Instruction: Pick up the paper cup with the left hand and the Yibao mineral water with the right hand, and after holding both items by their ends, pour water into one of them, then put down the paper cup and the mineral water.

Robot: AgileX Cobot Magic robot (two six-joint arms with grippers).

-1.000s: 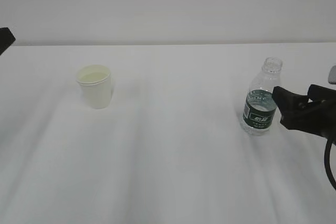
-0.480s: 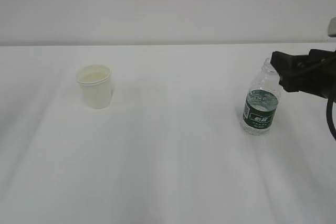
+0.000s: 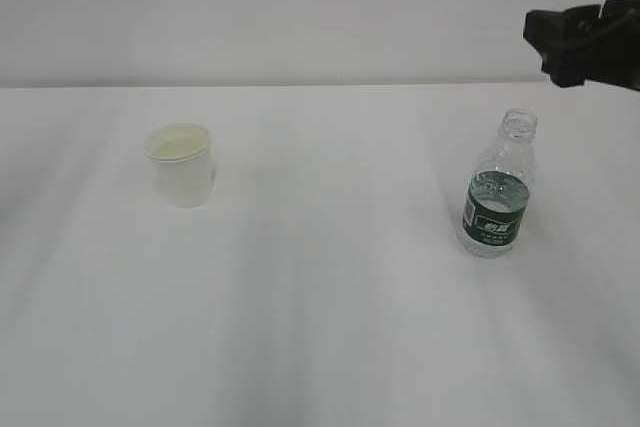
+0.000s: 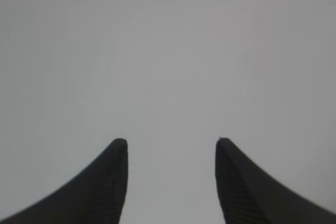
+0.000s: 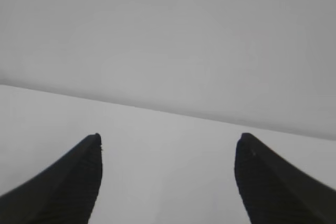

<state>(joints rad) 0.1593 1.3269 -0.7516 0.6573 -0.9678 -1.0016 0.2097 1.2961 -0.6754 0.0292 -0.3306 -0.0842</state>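
A: How is the right hand (image 5: 167, 153) seen at this moment?

B: In the right wrist view two dark ribbed fingers (image 5: 71, 182) are shown rising from the lower corners of the frame, spread wide, with nothing between them. Only a white table surface (image 5: 157, 145) and a pale grey wall (image 5: 168, 35) are framed in the gap. In the exterior view the same hand (image 3: 585, 42) is found at the upper right edge of the frame, raised above the table and cut off by the border.

A: And the left hand (image 4: 170, 150)?

B: It is shown only in the left wrist view. Its two black fingers (image 4: 102, 187) are held partly apart at the bottom of the frame, and nothing is gripped. A blank grey-white surface fills the rest of that view.

A: Where is the Yibao mineral water (image 3: 498, 187) placed?

B: It is stood upright on the table (image 3: 330, 327) at the right of the exterior view, below and a little left of the right hand, well apart from it. Its neck is uncapped, and some water is seen at about label height.

A: And the paper cup (image 3: 181, 164)?

B: It is set upright at the left of the exterior view, well apart from the bottle. A pale yellowish inside is visible; whether liquid is held there cannot be told.
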